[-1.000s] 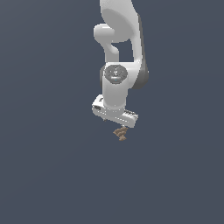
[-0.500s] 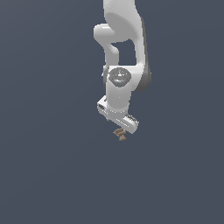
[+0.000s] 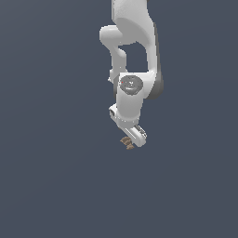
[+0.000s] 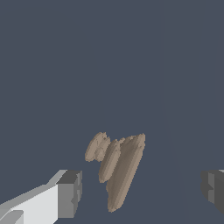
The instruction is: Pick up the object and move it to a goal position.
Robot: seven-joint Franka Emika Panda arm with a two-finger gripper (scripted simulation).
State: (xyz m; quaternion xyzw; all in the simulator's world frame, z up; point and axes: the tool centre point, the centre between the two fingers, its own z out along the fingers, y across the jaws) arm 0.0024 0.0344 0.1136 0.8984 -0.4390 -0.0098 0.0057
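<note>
The object (image 3: 127, 143) is a tiny brown ridged, layered lump lying on the dark grey floor, right under the white arm's hand. In the wrist view the object (image 4: 118, 170) sits between the two grey fingertips, closer to one pad (image 4: 70, 192) than to the other pad (image 4: 213, 187), and touches neither. My gripper (image 3: 129, 140) is open, its jaws standing wide on either side of the lump; it also shows in the wrist view (image 4: 142, 189). The hand hides part of the lump in the exterior view.
A flat, dark grey floor (image 3: 56, 186) fills both views. The white arm (image 3: 132, 56) comes down from the top of the exterior view.
The hand has turned about its vertical axis and come down a little over the lump. The lump has stayed in place.
</note>
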